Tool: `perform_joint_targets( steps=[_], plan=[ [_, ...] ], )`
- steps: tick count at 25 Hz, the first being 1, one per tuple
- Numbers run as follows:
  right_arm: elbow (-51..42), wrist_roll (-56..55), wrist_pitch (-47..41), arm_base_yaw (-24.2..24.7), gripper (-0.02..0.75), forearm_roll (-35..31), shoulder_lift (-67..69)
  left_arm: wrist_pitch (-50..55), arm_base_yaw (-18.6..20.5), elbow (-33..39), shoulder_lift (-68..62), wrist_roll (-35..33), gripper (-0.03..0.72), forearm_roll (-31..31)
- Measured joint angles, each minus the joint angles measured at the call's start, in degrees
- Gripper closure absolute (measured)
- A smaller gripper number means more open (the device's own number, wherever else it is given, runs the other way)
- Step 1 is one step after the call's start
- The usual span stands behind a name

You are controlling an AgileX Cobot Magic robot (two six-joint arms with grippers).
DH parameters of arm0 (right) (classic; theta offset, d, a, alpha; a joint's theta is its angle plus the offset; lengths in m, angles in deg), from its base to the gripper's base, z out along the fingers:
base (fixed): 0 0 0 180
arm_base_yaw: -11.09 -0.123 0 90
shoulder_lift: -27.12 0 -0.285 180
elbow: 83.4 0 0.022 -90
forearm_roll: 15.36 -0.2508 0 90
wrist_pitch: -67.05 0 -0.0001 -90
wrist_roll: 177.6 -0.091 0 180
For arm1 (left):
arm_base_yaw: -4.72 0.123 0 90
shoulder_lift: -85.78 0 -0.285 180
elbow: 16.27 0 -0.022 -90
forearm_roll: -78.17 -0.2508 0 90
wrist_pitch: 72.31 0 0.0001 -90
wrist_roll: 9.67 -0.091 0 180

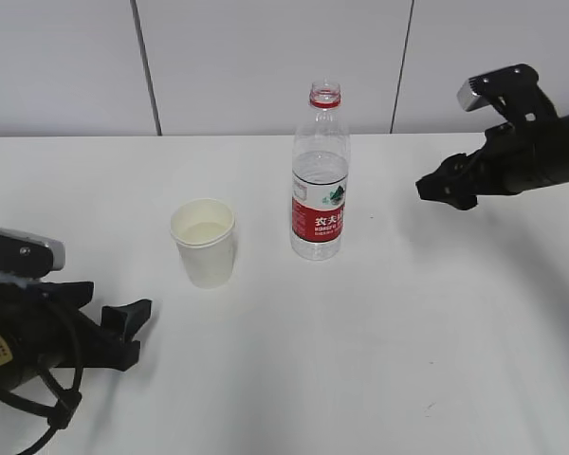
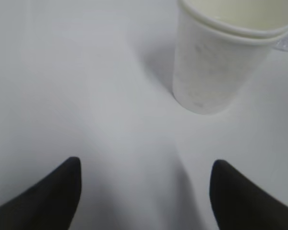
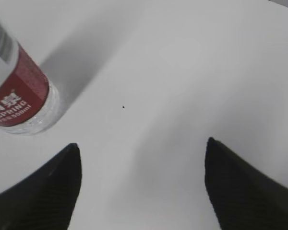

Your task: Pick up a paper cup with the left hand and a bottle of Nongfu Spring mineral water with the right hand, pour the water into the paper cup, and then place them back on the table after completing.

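One paper cup and one uncapped bottle stand side by side on your white tabletop; your left pincer rests spread and empty just short of the cup, your right pincer hovers spread and empty beside the bottle

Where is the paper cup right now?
In the exterior view, the paper cup stands upright on the table, left of centre, just left of the water bottle, untouched.
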Motion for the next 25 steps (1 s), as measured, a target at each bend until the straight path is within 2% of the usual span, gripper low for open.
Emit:
perform_joint_targets(
  steps=[7,15,25],
  plan=[
    [0.00,-0.14,-1.84,0.40,0.150,0.00,0.00,10.79,0.00,-5.49,0.73,0.00,0.180,0.64],
    [0.00,-0.37,-1.97,0.40,0.150,0.00,0.00,25.52,0.85,-7.10,9.08,0.00,0.183,1.29],
    [0.00,-1.31,-1.97,0.40,0.150,0.00,-0.03,66.20,5.50,-16.61,23.89,0.00,0.199,-1.58]
  ],
)
